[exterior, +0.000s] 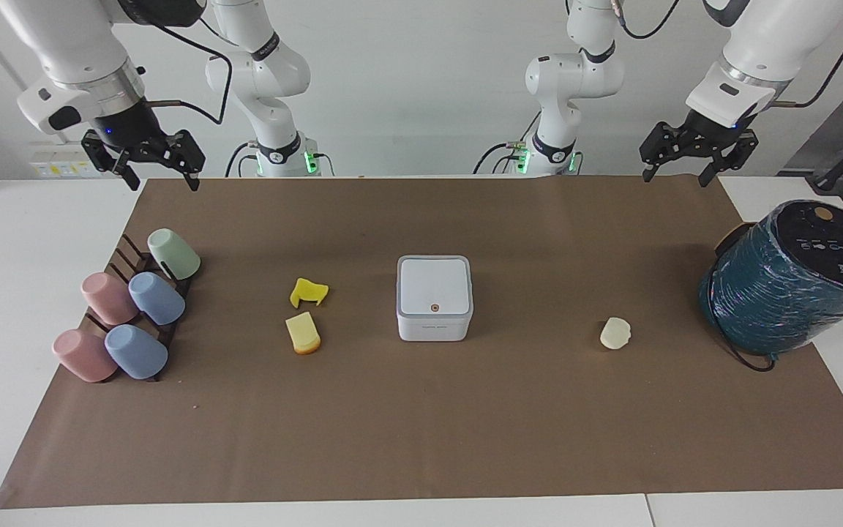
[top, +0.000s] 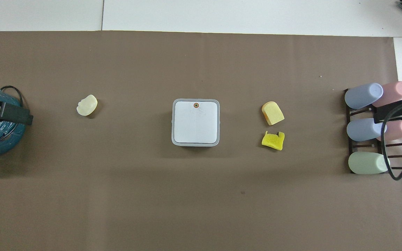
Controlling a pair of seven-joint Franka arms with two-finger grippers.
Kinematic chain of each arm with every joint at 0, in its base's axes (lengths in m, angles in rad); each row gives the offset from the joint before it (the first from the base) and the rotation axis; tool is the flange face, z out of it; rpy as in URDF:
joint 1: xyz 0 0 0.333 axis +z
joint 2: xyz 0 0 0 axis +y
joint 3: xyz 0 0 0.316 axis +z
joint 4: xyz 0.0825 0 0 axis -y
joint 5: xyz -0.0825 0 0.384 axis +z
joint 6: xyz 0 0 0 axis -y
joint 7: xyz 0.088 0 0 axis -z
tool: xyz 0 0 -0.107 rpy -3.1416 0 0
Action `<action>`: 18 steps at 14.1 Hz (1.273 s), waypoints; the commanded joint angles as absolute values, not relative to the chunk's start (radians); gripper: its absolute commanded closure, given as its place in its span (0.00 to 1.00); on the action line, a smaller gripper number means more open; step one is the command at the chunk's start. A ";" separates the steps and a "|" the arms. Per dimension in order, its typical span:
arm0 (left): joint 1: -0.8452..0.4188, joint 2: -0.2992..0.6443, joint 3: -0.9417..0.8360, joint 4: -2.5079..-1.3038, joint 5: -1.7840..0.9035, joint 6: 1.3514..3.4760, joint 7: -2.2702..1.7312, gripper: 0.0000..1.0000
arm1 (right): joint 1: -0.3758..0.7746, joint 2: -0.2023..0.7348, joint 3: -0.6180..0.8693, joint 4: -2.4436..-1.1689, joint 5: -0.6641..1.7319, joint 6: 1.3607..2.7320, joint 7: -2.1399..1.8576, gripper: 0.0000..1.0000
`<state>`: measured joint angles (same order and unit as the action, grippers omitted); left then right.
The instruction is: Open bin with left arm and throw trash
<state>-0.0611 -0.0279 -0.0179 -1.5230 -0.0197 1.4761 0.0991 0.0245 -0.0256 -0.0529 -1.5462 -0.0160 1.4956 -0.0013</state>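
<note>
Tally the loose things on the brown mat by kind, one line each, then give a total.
Cups on the rack: 5 (2 pink, 2 blue, 1 green)
Trash pieces: 3 (wavy yellow scrap, yellow-orange wedge, cream lump)
Bin: 1
Teal wrapped cylinder: 1
Total: 10

We see 2 glossy white arms with black joint rings, black cables, green base lights; left gripper (exterior: 692, 157) and right gripper (exterior: 149, 158) both black.
</note>
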 commanded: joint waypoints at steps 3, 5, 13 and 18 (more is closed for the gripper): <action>-0.052 -0.058 -0.020 -1.557 -0.031 1.499 0.120 0.00 | 0.023 -0.021 -0.051 -1.540 -0.025 1.503 -0.021 0.00; -0.052 -0.058 -0.020 -1.557 -0.031 1.497 0.117 0.00 | 0.021 -0.021 -0.051 -1.540 -0.025 1.503 -0.023 0.00; -0.089 -0.057 -0.026 -1.562 -0.031 1.523 0.101 0.00 | 0.021 -0.023 -0.051 -1.545 -0.025 1.503 -0.021 0.00; -0.110 -0.060 -0.028 -1.572 -0.031 1.522 0.107 0.65 | 0.018 -0.058 -0.051 -1.650 -0.012 1.629 -0.020 0.00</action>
<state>-0.0981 -0.0290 -0.0357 -1.5256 -0.0218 1.4983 0.0999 0.0245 -0.0266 -0.0529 -1.5676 -0.0159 1.5459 -0.0013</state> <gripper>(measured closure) 0.361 0.000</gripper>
